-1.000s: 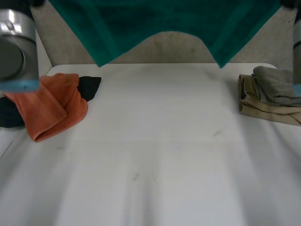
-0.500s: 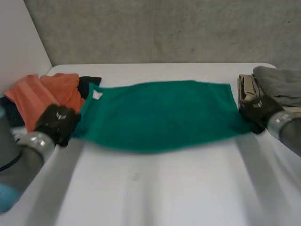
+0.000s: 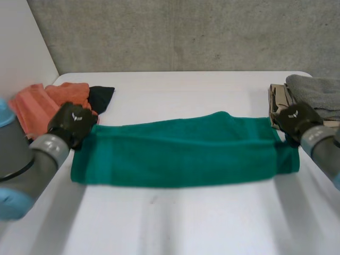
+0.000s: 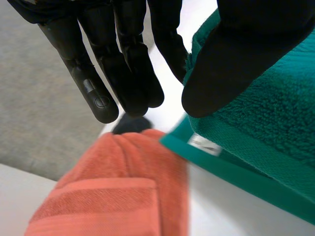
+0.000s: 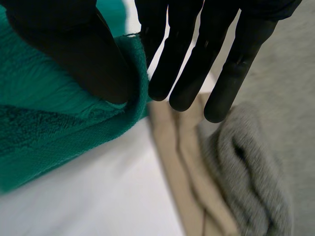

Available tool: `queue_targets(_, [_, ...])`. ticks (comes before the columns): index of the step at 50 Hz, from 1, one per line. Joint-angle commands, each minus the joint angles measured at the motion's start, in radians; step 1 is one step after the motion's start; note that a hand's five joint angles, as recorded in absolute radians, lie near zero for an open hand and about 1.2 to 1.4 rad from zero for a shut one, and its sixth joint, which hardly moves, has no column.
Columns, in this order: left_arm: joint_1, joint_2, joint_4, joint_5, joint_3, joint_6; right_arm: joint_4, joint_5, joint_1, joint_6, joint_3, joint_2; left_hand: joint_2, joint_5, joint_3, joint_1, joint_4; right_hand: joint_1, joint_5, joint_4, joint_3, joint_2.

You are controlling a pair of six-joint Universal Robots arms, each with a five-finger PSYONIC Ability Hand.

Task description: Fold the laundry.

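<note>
Plain green towel (image 3: 180, 154), orange cloth (image 3: 37, 103), grey cloth (image 3: 319, 93), tan cloth (image 3: 276, 103), white table (image 3: 175, 218).

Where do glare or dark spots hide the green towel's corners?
Head view: even light, no glare on the white table; the left hand and right hand cover the pinched corners of the green towel. Left wrist view: the thumb hides part of the pinched edge. Right wrist view: likewise at its corner.

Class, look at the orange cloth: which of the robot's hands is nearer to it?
Left. The left hand pinches the green towel at the end beside the orange cloth; the right hand pinches its far end, by the grey cloth.
</note>
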Motion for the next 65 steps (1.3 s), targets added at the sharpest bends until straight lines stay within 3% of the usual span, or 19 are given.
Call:
queue_targets(1, [-0.033, -0.262, 0.045, -0.141, 0.281, -0.028, -0.12, 0.052, 0.036, 0.03, -0.183, 0.162, 0.196, 0.253, 0.2, 0.261, 0.195, 0.282, 0.209, 0.195, 0.205, 0.22])
queue_targets(10, [-0.073, -0.51, 0.048, -0.165, 0.56, -0.029, -0.253, 0.056, 0.087, 0.027, -0.361, 0.352, 0.196, 0.253, 0.2, 0.261, 0.195, 0.282, 0.209, 0.195, 0.205, 0.22])
queue_targets(18, [-0.073, -0.586, 0.057, -0.235, 0.681, -0.026, -0.315, 0.064, 0.089, 0.027, -0.485, 0.464, 0.196, 0.253, 0.2, 0.261, 0.195, 0.282, 0.209, 0.195, 0.205, 0.22])
queue_targets(26, [-0.079, -0.606, 0.079, -0.241, 0.732, -0.035, -0.315, 0.07, 0.089, 0.028, -0.59, 0.546, 0.196, 0.253, 0.2, 0.261, 0.195, 0.282, 0.209, 0.195, 0.205, 0.22])
queue_targets(27, [-0.082, -0.607, 0.083, -0.238, 0.727, -0.035, -0.315, 0.072, 0.089, 0.027, -0.593, 0.549, 0.098, 0.154, 0.101, 0.162, 0.096, 0.03, -0.042, -0.057, -0.047, -0.031])
queue_targets(28, [-0.087, -0.609, 0.088, -0.232, 0.724, -0.032, -0.315, 0.076, 0.089, 0.028, -0.594, 0.554, -0.331, -0.274, -0.327, -0.266, -0.332, -0.94, -1.012, -1.026, -1.017, -1.001])
queue_targets(29, [-0.102, -0.61, 0.091, -0.22, 0.721, -0.026, -0.315, 0.079, 0.089, 0.028, -0.594, 0.554, -1.026, -0.969, -1.022, -0.961, -1.027, -0.94, -1.012, -1.026, -1.017, -1.001])
queue_targets(35, [-0.134, -0.597, 0.093, -0.217, 0.71, -0.039, -0.303, 0.133, 0.098, 0.11, -0.559, 0.483, -1.026, -0.969, -1.022, -0.961, -1.027, -0.94, -1.012, -1.026, -1.017, -1.001])
queue_targets(38, [-0.131, -0.549, 0.09, -0.227, 0.675, -0.04, -0.284, 0.13, 0.086, 0.191, -0.479, 0.367, -1.026, -0.969, -1.022, -0.961, -1.027, -0.94, -1.012, -1.026, -1.017, -1.001])
queue_targets(43, [-0.127, -0.408, 0.087, -0.22, 0.55, -0.052, -0.154, 0.038, 0.073, 0.263, -0.36, 0.158, -1.026, -0.969, -1.022, -0.961, -1.027, -0.94, -1.012, -1.026, -1.017, -1.001])
queue_targets(47, [-0.125, -0.29, 0.093, -0.212, 0.421, -0.083, 0.0, -0.022, 0.031, 0.28, -0.295, 0.078, -1.026, -0.969, -1.022, -0.961, -1.027, -0.895, -0.968, -0.982, -0.972, -0.957])
queue_targets(54, [-0.127, -0.155, 0.099, -0.2, 0.241, -0.192, 0.197, -0.065, -0.049, 0.285, -0.19, 0.063, -1.026, -0.969, -1.022, -0.961, -1.027, -0.593, -0.665, -0.679, -0.669, -0.654])
queue_targets(65, [-0.137, -0.132, 0.136, -0.155, 0.155, -0.238, 0.047, -0.129, -0.086, 0.288, -0.123, 0.159, -1.026, -0.969, -1.022, -0.961, -1.027, -0.578, -0.65, -0.664, -0.654, -0.639])
